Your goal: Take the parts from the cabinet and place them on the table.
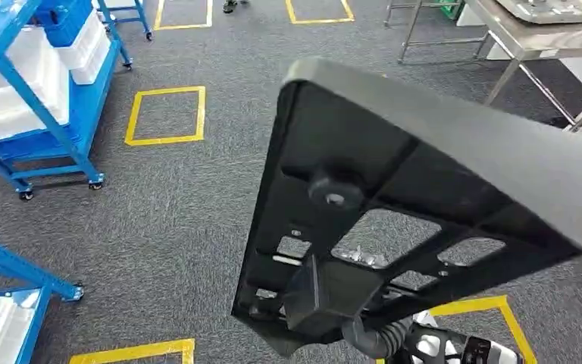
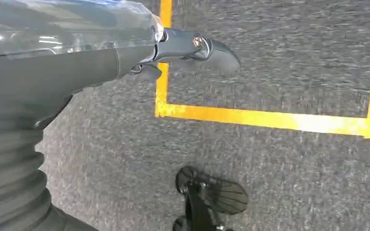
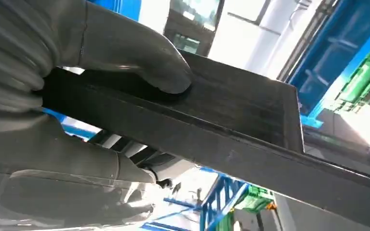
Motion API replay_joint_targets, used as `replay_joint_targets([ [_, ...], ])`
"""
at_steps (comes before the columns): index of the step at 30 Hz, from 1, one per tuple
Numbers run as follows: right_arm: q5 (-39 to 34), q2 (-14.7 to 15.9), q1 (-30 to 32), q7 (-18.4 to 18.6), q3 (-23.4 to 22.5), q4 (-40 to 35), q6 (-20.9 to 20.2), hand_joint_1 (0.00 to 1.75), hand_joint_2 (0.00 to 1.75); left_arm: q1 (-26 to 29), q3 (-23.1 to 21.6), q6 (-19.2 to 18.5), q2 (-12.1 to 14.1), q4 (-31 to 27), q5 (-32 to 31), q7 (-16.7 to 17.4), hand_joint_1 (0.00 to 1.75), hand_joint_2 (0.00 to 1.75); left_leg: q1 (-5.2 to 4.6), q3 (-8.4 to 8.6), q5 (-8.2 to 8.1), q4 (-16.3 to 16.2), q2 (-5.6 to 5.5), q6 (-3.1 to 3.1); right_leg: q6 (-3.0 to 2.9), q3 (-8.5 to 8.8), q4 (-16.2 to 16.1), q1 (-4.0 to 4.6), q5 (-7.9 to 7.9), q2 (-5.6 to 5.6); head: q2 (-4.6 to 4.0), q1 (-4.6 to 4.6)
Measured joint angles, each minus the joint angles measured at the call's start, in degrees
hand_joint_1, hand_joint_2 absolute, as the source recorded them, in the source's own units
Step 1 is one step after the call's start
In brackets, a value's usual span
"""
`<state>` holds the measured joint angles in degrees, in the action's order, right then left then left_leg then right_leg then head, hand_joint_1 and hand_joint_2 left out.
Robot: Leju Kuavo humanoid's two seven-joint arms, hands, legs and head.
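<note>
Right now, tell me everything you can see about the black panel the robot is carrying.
The panel is a flat black part, plastic by its look, with ribs, cut-out windows and a round boss on the underside facing the head camera. It is tilted, raised above the carpet. The right hand grips its edge, thumb pressed on one face.

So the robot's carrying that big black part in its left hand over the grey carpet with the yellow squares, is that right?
Not quite: the right hand holds the black part, not the left. The right wrist view shows its thumb pressed on the part's edge. In the left wrist view the left hand hangs over the grey carpet and a yellow square, holding nothing. The rest is right.
</note>
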<state>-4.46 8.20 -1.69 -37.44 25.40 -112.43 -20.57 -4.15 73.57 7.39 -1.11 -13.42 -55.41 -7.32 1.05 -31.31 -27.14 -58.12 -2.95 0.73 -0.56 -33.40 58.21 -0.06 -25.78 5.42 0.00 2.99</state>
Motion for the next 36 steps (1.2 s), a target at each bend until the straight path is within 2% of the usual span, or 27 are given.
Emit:
replay_joint_targets([
  [3, -0.1, -0.1, -0.8, 0.1, 0.0, 1.3, -0.2, 1.75, 1.75, -0.1, 0.0, 0.0, 0.0, 0.0, 0.0, 0.0, 0.0, 1.75, -0.15, -0.07, 0.55, 0.5, 1.04, -1.02, 1.14, -0.39, -0.3, -0.18, 0.29, 1.02, 0.0, 0.0],
  [5, -0.6, -0.5, -2.9, 0.3, 0.1, 3.4, -1.2, 1.75, 1.75, -0.3, 0.0, 0.4, 0.0, 0.0, 0.3, 0.1, 0.0, 1.75, -0.1, -0.1, 0.79, 0.8, 2.37, -1.81, 1.33, -2.21, 3.5, -0.09, -2.3, -3.68, 0.0, -0.02],
  [7, -1.4, -1.5, -5.8, 0.6, 0.2, 6.3, -1.9, 1.75, 1.75, -0.1, 0.0, 0.6, -0.1, 0.0, 0.6, 0.4, 0.0, 1.75, -0.34, -0.24, 0.7, 0.8, 3.89, -1.99, 1.71, -6.77, 12.6, -0.36, -6.58, -4.89, 0.0, 0.0],
  [8, -2.2, -2.0, -7.2, 1.1, 0.3, 7.8, -2.2, 1.75, 1.75, -0.1, 0.1, 0.7, -0.1, 0.0, 0.7, 0.5, 0.0, 1.75, -0.42, -0.33, 0.67, 0.8, 4.68, -2.02, 1.83, -8.89, 16.7, -0.47, -7.9, -5.02, 0.0, -0.02],
  [9, -2.7, -2.4, -8.5, 1.8, 0.4, 9.2, -2.3, 1.75, 1.75, -0.2, 0.1, 0.7, -0.1, 0.0, 0.7, 0.5, 0.0, 1.75, -0.46, -0.34, 0.67, 0.8, 5.34, -2.01, 1.89, -9.75, 18.3, -0.56, -7.79, -5.11, 0.0, -0.02],
  [10, -3.1, -2.8, -9.7, 2.5, 0.6, 10.6, -2.3, 1.75, 1.75, -0.3, 0.1, 0.8, -0.2, 0.0, 0.8, 0.5, 0.0, 1.75, -0.48, -0.32, 0.65, 0.8, 5.88, -1.99, 1.89, -9.2, 17.2, -0.63, -6.45, -5.17, 0.0, -0.02],
  [11, -3.5, -3.2, -11.0, 3.0, 0.6, 11.9, -2.3, 1.75, 1.75, -0.4, 0.1, 0.8, -0.2, 0.0, 0.9, 0.5, 0.0, 1.75, -0.49, -0.24, 0.61, 0.8, 6.41, -1.92, 1.78, -7.2, 13.3, -0.64, -4.11, -5.42, 0.0, 0.0],
  [12, -3.8, -3.7, -12.3, 3.3, 0.7, 13.1, -2.3, 1.75, 1.75, -0.4, 0.1, 0.9, -0.3, 0.0, 1.0, 0.5, 0.0, 1.75, -0.5, -0.06, 0.52, 0.8, 6.86, -1.79, 1.51, -3.97, 7.4, -0.6, -1.33, -6.1, 0.0, -0.02],
  [13, -4.0, -4.0, -13.6, 3.6, 0.7, 14.1, -2.2, 1.75, 1.75, -0.5, 0.1, 0.9, -0.4, 0.0, 1.0, 0.4, 0.0, 1.75, -0.52, 0.15, 0.4, 0.8, 7.3, -1.6, 1.06, -0.94, 1.9, -0.38, 0.67, -7.93, 0.0, -0.02],
  [14, -4.2, -4.2, -14.1, 3.7, 0.7, 14.6, -2.2, 1.75, 1.75, -0.4, 0.1, 0.9, -0.4, 0.0, 1.0, 0.4, 0.0, 1.75, -0.53, 0.2, 0.37, 0.8, 7.43, -1.54, 0.89, -0.37, 0.6, -0.18, 0.37, -9.07, 0.0, -0.02],
  [17, -4.2, -4.2, -14.1, 3.7, 0.7, 14.6, -2.2, 1.75, 1.75, -0.4, 0.1, 0.9, -0.5, 0.0, 1.0, 0.4, 0.0, 1.75, -0.53, 0.2, 0.37, 0.8, 7.45, -1.53, 0.86, -0.34, 0.4, -0.13, 0.25, -9.27, 0.0, -0.02],
  [18, -4.5, -4.7, -15.7, 4.0, 0.9, 16.0, -2.2, 1.75, 1.75, -0.4, 0.1, 0.8, -0.5, 0.0, 1.0, 0.3, 0.0, 1.75, -0.83, 0.07, 0.22, 0.7, 7.91, -1.02, 0.35, -0.2, -0.3, 0.59, -0.07, -9.61, 0.0, 0.0],
  [19, -4.9, -4.9, -16.9, 4.3, 0.9, 17.1, -2.3, 1.75, 1.75, -0.4, 0.1, 0.6, -0.5, 0.0, 0.6, 0.2, 0.0, 1.75, -0.73, 0.13, 0.21, 0.7, 8.71, -0.58, 0.13, -0.51, -0.2, 0.8, -0.06, -8.66, 0.0, 0.0],
  [20, -5.1, -5.1, -17.7, 4.5, 1.0, 18.1, -2.3, 1.75, 1.75, -0.7, 0.1, 0.3, -0.7, 0.0, 0.6, 0.1, 0.0, 1.75, -0.46, 0.42, -0.42, 0.5, 8.13, 0.36, -0.72, 0.18, -1.5, 0.1, 0.57, -7.19, 0.0, -0.02],
  [21, -5.1, -5.2, -18.2, 4.4, 1.0, 18.5, -2.3, 1.75, 1.75, -0.7, 0.1, 0.3, -0.8, 0.0, 0.5, 0.1, 0.0, 1.75, -0.4, -0.32, -1.8, -1.5, 5.64, 0.41, -1.13, 0.34, -1.7, 0.03, 0.64, -6.73, 0.0, -0.02],
  [23, -5.1, -5.8, -18.8, 4.4, 1.2, 19.3, -2.4, 1.75, 1.75, -0.3, 0.1, 0.3, -0.8, 0.0, 0.5, 0.1, 0.0, 1.75, -0.32, -4.79, -6.11, -10.6, 3.6, 0.64, -1.39, 0.33, -1.6, 0.05, 0.72, -5.34, 0.0, 0.0],
  [24, -5.1, -5.9, -18.8, 4.4, 1.4, 19.6, -2.4, 1.75, 1.75, -0.2, 0.1, 0.3, -0.8, 0.0, 0.5, 0.1, 0.0, 1.75, -0.32, -7.23, -7.51, -15.2, 3.4, 0.8, -1.44, 0.31, -1.6, 0.09, 0.68, -4.58, 0.0, 0.0],
  [25, -5.1, -5.9, -18.8, 4.4, 1.6, 19.9, -2.5, 1.75, 1.75, -0.1, 0.1, 0.3, -0.8, 0.0, 0.5, 0.2, 0.0, 1.75, -0.31, -8.79, -7.59, -17.6, 3.4, 0.92, -1.44, 0.31, -1.5, 0.09, 0.67, -3.86, 0.0, 0.0],
  [26, -5.1, -5.9, -18.8, 4.5, 1.7, 20.2, -2.6, 1.75, 1.75, 0.0, 0.1, 0.3, -0.8, 0.0, 0.5, 0.3, 0.0, 1.75, -0.27, -9.06, -6.25, -17.1, 3.37, 0.97, -1.36, 0.35, -1.4, 0.05, 0.61, -3.04, 0.0, 0.0],
  [27, -5.2, -5.9, -18.8, 4.5, 1.9, 20.4, -2.7, 1.75, 1.75, -0.1, 0.1, 0.4, -0.9, 0.0, 0.6, 0.4, 0.0, 1.75, -0.18, -8.01, -3.77, -13.9, 3.33, 0.97, -1.23, 0.39, -1.2, -0.01, 0.49, -2.3, 0.0, 0.0],
  [28, -5.3, -5.9, -18.9, 4.5, 2.0, 20.6, -2.8, 1.75, 1.75, -0.1, 0.1, 0.5, -0.9, 0.0, 0.6, 0.4, 0.0, 1.75, -0.04, -6.06, -0.89, -9.1, 3.04, 0.97, -1.03, 0.49, -1.0, -0.09, 0.3, -1.58, 0.0, 0.0],
  [29, -5.4, -6.0, -19.0, 4.5, 2.0, 20.8, -2.8, 1.75, 1.75, -0.1, 0.1, 0.7, -0.9, 0.0, 0.6, 0.4, 0.0, 1.75, 0.23, -3.63, 2.02, -3.4, 1.67, 1.01, -0.79, 0.52, -0.6, -0.16, 0.01, -0.92, 0.0, 0.0],
  [30, -5.7, -6.0, -19.2, 4.4, 2.1, 21.0, -2.8, 1.75, 1.75, -0.1, 0.1, 0.8, -0.9, 0.0, 0.6, 0.4, 0.0, 1.75, 0.54, -2.57, 1.85, -0.9, -1.07, 0.99, -0.45, 0.26, -0.2, -0.15, -0.24, -0.37, 0.0, 0.0],
  [31, -5.9, -6.1, -19.3, 4.3, 2.1, 21.2, -2.8, 1.75, 1.75, -0.1, 0.1, 0.8, -0.9, 0.0, 0.6, 0.4, 0.0, 1.75, 0.45, -2.36, 1.59, -0.2, -1.26, 0.79, -0.11, -0.22, 0.4, 0.01, -0.34, 0.29, 0.0, 0.0],
  [34, -6.1, -6.0, -19.2, 4.2, 2.1, 21.4, -2.7, 1.75, 1.75, -0.2, 0.1, 0.9, -0.9, 0.0, 0.6, 0.4, 0.0, 1.75, 0.1, -2.42, 1.74, -0.3, 0.12, -0.24, 1.1, -0.67, -0.2, -0.38, 0.09, 1.74, 0.0, 0.0],
  [35, -6.2, -6.0, -19.1, 4.1, 2.1, 21.4, -2.7, 1.75, 1.75, -0.3, 0.1, 0.9, -0.9, 0.0, 0.6, 0.4, 0.0, 1.75, 0.4, -2.26, 2.08, 0.3, 0.8, -0.77, 1.28, -0.7, 0.2, -0.39, -0.24, 0.9, 0.0, 0.0],
  [36, -6.2, -5.9, -19.2, 4.0, 2.1, 21.4, -2.7, 1.75, 1.75, -0.3, 0.1, 0.9, -0.9, 0.0, 0.5, 0.3, 0.0, 1.75, 0.28, -2.08, 2.1, 0.5, 1.48, -1.16, 1.49, -1.28, 1.7, -0.24, -1.3, -2.25, 0.0, -0.02],
])
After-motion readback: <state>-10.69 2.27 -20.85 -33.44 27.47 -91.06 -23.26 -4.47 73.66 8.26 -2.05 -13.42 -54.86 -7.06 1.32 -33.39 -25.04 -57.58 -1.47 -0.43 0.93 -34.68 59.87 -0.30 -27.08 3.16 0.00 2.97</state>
